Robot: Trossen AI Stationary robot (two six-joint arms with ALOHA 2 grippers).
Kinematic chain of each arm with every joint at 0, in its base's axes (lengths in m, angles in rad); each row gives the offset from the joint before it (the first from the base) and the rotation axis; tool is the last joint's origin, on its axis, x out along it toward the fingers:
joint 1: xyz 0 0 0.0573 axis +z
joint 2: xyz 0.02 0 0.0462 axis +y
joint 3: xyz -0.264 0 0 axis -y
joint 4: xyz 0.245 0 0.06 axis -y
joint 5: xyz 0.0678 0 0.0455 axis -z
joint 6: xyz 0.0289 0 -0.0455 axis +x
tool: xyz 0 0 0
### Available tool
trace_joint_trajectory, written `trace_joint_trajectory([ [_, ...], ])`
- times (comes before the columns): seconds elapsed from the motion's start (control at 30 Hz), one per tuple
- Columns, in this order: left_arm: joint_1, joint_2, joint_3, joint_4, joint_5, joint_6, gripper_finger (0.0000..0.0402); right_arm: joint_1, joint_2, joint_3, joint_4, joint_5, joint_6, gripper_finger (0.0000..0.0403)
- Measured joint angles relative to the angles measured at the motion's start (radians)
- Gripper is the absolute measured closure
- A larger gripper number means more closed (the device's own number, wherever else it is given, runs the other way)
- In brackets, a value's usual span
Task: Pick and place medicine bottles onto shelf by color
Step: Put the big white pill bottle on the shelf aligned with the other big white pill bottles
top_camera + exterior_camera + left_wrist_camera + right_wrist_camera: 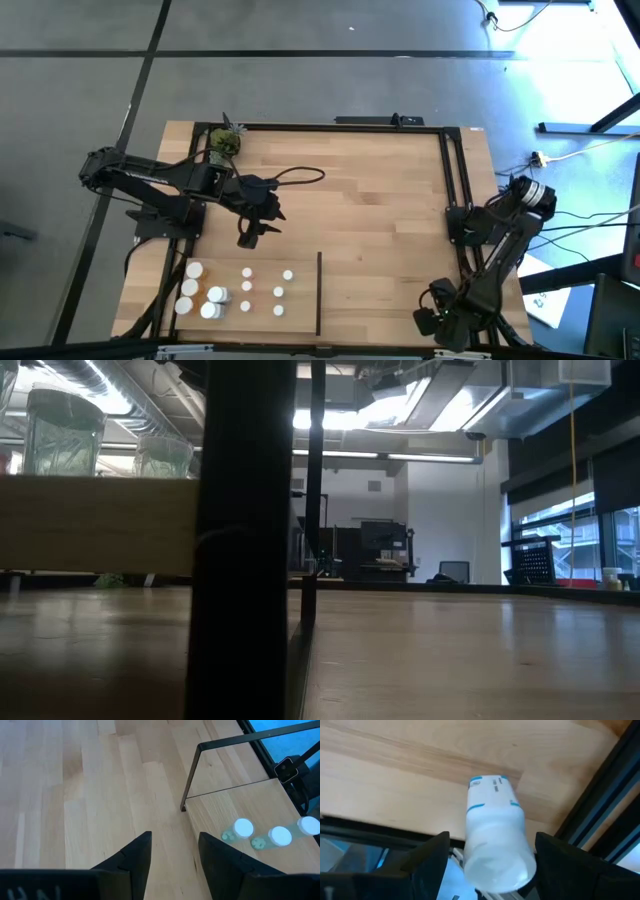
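Observation:
Several small white-capped bottles [247, 290] stand on their bases on the near-left part of the light-wood shelf [380, 200], left of the thin black divider strip [319, 293]. Three of them show in the left wrist view [279, 836]. My left gripper [255, 228] is open and empty above the board, just beyond the bottles. My right gripper [440, 322] is at the near right corner, inside the rail, with a white bottle with blue label marks [495, 840] between its fingers. My right gripper has the white bottle's body [522, 845] between its two fingers, and the bottle lies along them, its rounded end toward the wrist. The bottle is clear of the table, over the board. The places where the fingers meet it lie mostly below the picture.
A small green potted plant [226, 142] stands at the far left corner. Black metal rails [450, 180] edge the board. A black upright [240, 540] blocks much of the low view. Bare wood lies right of the divider strip.

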Motion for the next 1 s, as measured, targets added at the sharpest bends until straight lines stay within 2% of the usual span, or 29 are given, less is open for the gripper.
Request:
trace_joint_trajectory([
  [0.47, 0.0, 0.0, 0.0, 0.002, 0.0, 0.0, 0.0246, 0.0, 0.076, -0.001, 0.018, -0.02, -0.006, 0.0112],
  [0.57, 0.0, 0.0, 0.0, 0.002, 0.0, 0.0, 0.0246, 0.0, 0.085, -0.001, 0.02, -0.042, -0.007, 0.013],
  [0.7, 0.0, 0.0, 0.0, 0.002, 0.0, 0.0, 0.0246, 0.0, 0.091, -0.001, 0.016, -0.02, -0.028, 0.0164],
  [0.9, 0.0, 0.0, 0.0, 0.002, 0.0, 0.0, 0.0246, -0.019, 0.09, -0.001, 0.013, -0.016, -0.108, 0.0233],
  [1.0, 0.0, 0.0, 0.0, 0.002, 0.0, 0.0, 0.0246, -0.038, 0.089, -0.001, 0.013, -0.015, -0.155, 0.0241],
])
